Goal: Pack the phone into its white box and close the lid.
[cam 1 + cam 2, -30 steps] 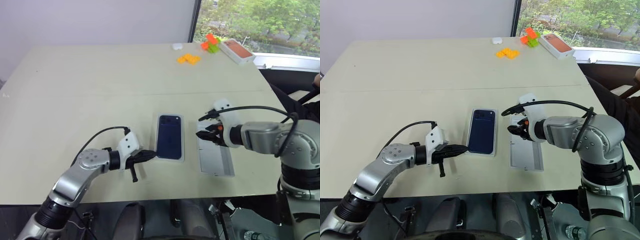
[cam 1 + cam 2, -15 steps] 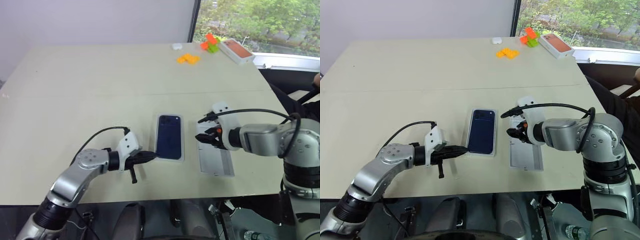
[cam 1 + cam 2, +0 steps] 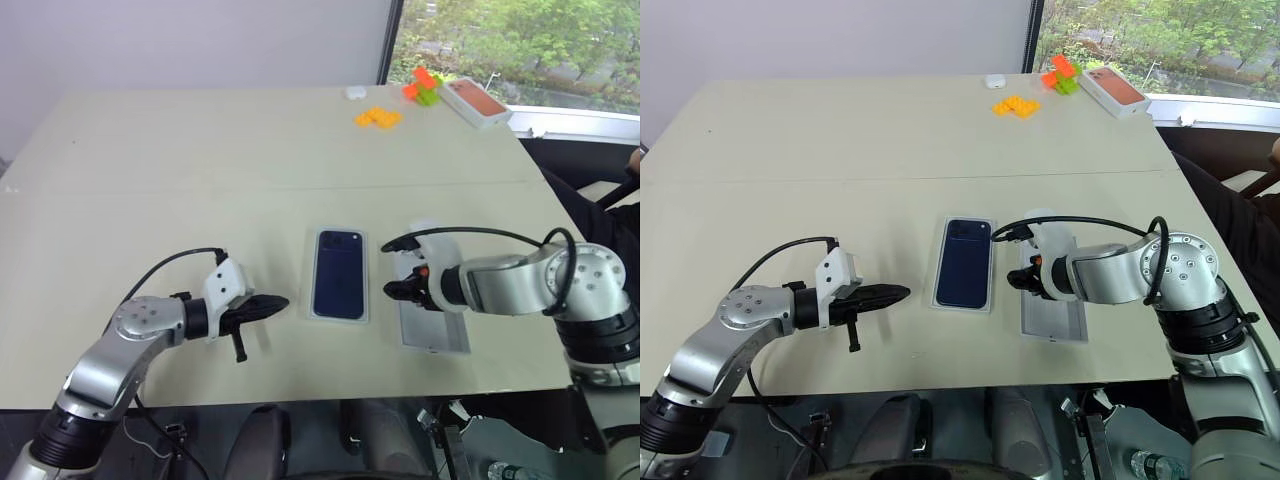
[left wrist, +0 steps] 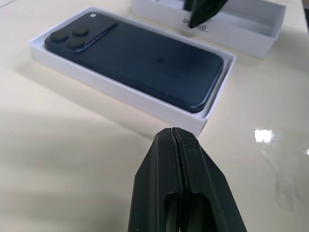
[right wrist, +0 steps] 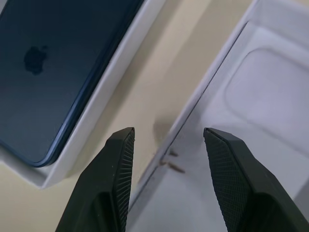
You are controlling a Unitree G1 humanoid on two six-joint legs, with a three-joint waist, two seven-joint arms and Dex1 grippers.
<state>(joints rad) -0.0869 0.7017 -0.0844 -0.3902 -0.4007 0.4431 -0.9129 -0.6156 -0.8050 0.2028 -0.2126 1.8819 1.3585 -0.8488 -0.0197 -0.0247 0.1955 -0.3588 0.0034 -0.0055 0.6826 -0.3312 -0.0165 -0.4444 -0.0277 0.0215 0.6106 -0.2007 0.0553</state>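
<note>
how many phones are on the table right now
1: the phone lies back up in the white box, mid-table between the grippers. The far orange-topped box may hide another.

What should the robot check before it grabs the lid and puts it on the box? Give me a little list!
1. Phone lies flat inside the white box, camera side up: ok.
2. Lid lies open side up on the table beside the box, apart from it: ok.
3. Right gripper is open, its fingers straddling the lid's near wall, one over the lid's inside and one over the table: ok.
4. Right gripper already holding the lid: not ok, nothing is gripped.
5. Left gripper is shut, empty, and short of the box's end: ok.
6. Lid is the right way round to fit the box: cannot tell.
</note>
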